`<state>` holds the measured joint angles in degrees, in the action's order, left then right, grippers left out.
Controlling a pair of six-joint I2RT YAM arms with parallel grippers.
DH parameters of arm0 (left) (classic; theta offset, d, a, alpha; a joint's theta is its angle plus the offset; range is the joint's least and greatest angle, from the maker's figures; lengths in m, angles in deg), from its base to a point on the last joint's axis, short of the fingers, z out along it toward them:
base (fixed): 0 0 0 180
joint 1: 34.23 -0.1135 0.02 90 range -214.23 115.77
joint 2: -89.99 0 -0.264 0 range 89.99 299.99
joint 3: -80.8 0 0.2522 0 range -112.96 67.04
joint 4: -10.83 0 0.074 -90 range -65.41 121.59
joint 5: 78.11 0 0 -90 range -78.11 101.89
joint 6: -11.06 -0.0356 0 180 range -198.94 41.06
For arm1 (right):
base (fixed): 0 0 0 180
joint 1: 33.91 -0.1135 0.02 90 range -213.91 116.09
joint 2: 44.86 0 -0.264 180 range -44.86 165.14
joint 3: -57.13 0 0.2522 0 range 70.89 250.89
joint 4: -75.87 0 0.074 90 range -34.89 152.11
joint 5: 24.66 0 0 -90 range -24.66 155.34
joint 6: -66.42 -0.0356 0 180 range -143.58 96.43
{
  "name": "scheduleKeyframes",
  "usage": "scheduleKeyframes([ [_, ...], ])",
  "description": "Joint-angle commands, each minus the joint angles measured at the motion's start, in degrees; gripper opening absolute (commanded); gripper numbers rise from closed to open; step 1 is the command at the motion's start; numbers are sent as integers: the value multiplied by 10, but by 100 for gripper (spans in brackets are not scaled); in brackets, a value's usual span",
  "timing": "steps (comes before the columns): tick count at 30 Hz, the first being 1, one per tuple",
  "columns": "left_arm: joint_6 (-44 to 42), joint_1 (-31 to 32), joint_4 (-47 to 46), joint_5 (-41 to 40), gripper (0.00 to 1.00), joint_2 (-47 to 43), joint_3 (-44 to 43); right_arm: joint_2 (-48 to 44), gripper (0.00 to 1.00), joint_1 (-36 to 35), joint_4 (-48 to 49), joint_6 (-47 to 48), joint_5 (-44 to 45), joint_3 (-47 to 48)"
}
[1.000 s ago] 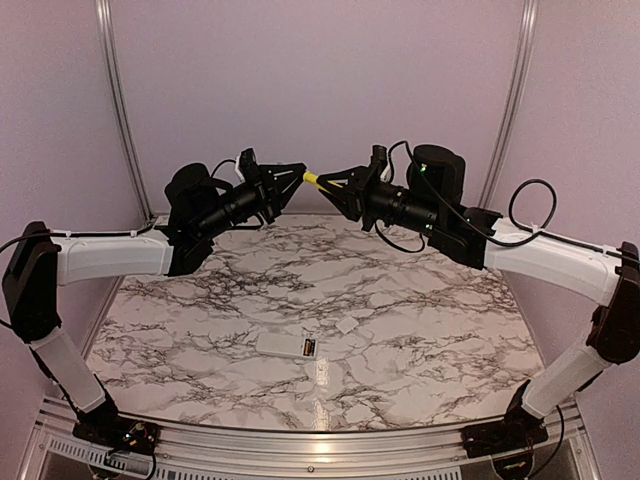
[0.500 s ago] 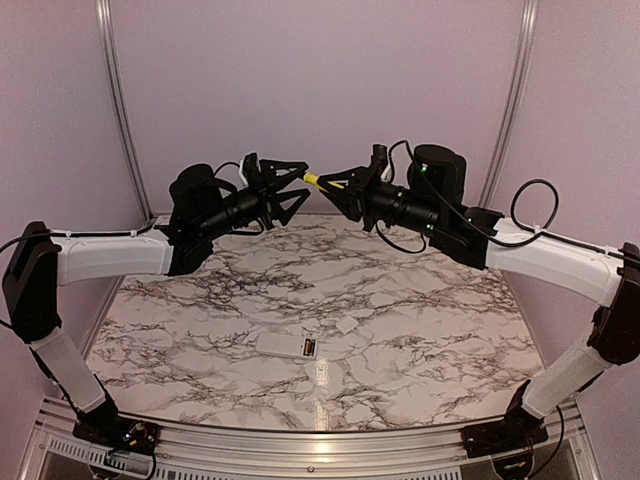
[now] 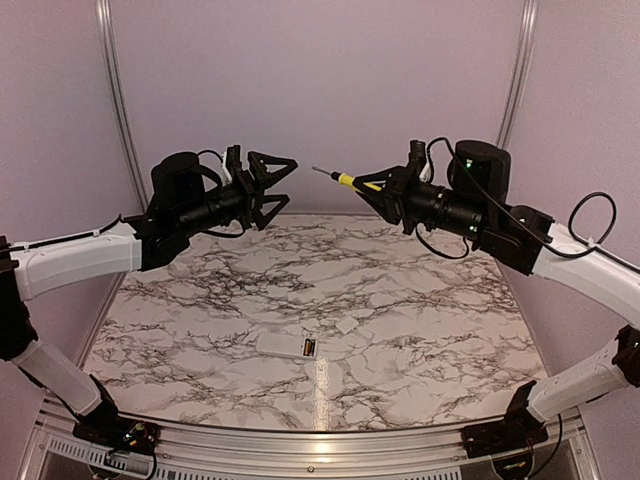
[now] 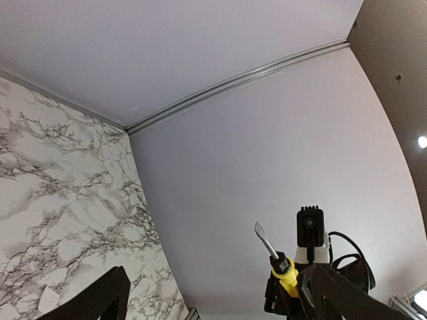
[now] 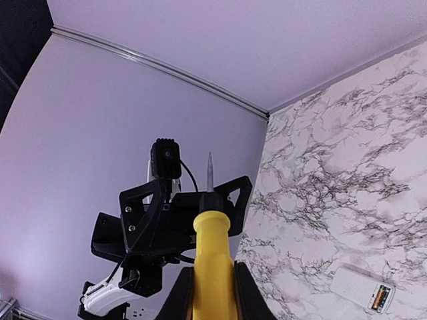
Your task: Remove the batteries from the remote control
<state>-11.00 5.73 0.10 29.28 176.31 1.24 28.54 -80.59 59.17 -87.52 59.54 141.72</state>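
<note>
The remote control [image 3: 284,345] is a slim white bar lying flat near the table's front middle, also in the right wrist view [image 5: 360,287]. Its open recess shows a coppery-gold battery [image 3: 309,348] [image 5: 378,297]. A second battery cannot be made out. High above the table's far side, my right gripper [image 3: 372,186] [image 5: 212,293] is shut on the yellow handle of a screwdriver [image 3: 346,180] [image 5: 212,257] [image 4: 279,259], blade pointing left. My left gripper [image 3: 289,181] [image 4: 220,308] faces it a short gap away, open and empty.
A small white flat cover piece [image 3: 347,325] lies on the marble table [image 3: 420,300] just right of and behind the remote. Purple walls with metal rails [image 3: 118,100] close in the back and sides.
My left gripper has opened and let go of the screwdriver's blade end. Both arms have drawn apart, the left one leftward, the right one rightward with the screwdriver.
</note>
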Motion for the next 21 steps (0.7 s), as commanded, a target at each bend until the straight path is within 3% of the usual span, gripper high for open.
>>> scheduleKeyframes([
  [1, -97, -10, 134, -35, 99, -39, 13, -22, 0, 2, -84, 30, 28, -3],
  [8, -245, -26, 380, -225, 99, -140, 3, -39, 0, 4, -140, 60, 24, 6],
  [12, -258, -63, 481, -300, 99, -173, 5, -42, 0, 9, -167, 79, 11, 9],
  [15, -289, -93, 512, -281, 99, -195, 16, -43, 0, 20, -186, 97, -5, 11],
  [21, -344, -96, 586, -222, 99, -198, 11, -40, 0, 22, -273, 153, -8, 35],
])
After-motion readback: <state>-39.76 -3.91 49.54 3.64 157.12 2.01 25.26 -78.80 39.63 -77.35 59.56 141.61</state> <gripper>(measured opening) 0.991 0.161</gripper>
